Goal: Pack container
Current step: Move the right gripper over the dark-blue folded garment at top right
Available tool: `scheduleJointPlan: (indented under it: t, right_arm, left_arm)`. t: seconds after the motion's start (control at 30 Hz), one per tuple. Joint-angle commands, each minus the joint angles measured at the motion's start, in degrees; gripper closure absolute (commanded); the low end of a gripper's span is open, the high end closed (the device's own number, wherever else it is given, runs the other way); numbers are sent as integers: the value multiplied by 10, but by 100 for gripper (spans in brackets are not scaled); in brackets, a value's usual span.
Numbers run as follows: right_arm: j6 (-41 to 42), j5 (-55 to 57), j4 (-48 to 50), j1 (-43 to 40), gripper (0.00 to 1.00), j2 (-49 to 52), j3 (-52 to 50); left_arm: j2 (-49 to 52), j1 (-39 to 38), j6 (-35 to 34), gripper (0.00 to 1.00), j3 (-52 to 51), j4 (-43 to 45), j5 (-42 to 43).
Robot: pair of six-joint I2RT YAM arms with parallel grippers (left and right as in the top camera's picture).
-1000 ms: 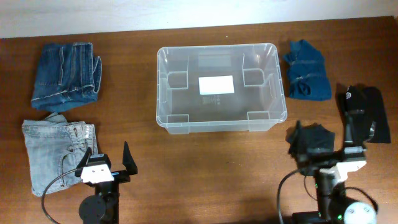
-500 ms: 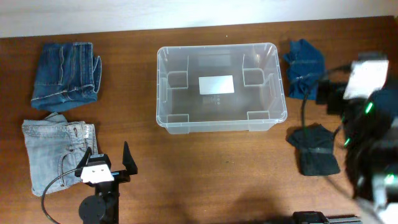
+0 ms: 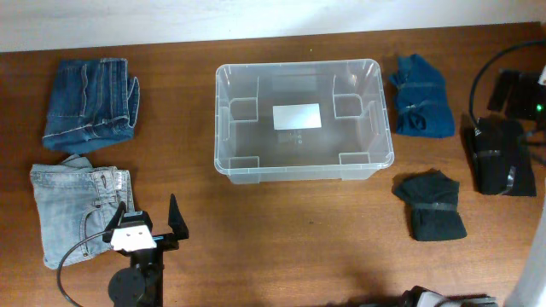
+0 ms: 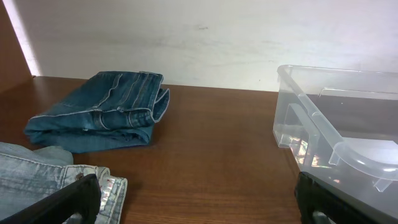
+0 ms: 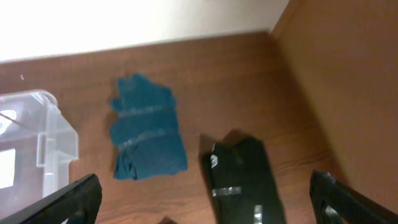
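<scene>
The clear container (image 3: 223, 128) stands empty at the table's middle, a white label on its bottom; its corner shows in the left wrist view (image 4: 323, 134) and the right wrist view (image 5: 59, 146). My left gripper (image 3: 152, 223) is open and empty near the front edge, between the light jeans (image 3: 81, 209) and the container. My right gripper (image 5: 208, 208) is open and empty, held high over the table's right end, above a black folded garment (image 5: 245, 180) and a teal garment (image 5: 148, 137). Only part of the right arm (image 3: 520, 89) shows overhead.
Folded dark blue jeans (image 3: 90, 102) lie at the back left, also in the left wrist view (image 4: 106, 112). The teal garment (image 3: 421, 95) lies right of the container. One black bundle (image 3: 435, 205) lies at the front right, another (image 3: 502, 158) by the right edge.
My right arm has moved away from above the front-right black bundle and swung up to the far right edge. That bundle now lies uncovered. The left arm has not moved.
</scene>
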Motion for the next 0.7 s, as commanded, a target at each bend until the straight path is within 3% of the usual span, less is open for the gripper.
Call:
scheduleJointPlan:
  t: [0.0,0.33,0.67]
  right_arm:
    - [-1,-20,2,-3,2,52,7]
    - [-1,-43,9,-4,1,170,7]
    - [-37,-217,52,-39,1,239,7]
  left_arm:
    - [-4,3,5,1,-2,-2,6]
    - [-4,3,5,1,-2,-2,6]
    - [-4,3,5,1,-2,-2,6]
